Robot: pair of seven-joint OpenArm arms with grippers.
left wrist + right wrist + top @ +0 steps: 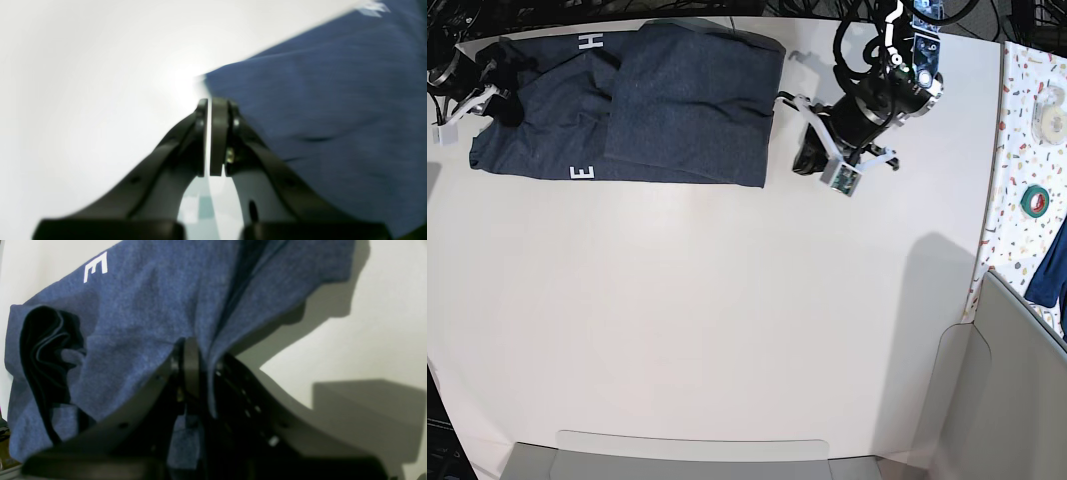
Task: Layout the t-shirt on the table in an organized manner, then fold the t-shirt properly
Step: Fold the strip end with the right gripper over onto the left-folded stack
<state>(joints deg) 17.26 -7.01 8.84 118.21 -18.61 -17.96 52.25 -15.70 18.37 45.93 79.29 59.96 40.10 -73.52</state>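
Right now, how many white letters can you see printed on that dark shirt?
2. On the t-shirt, an H sits near the far edge of the table and an E near the shirt's near edge. Folds may hide more lettering.

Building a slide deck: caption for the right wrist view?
Right tool shut on an edge of the navy t-shirt above the white table.
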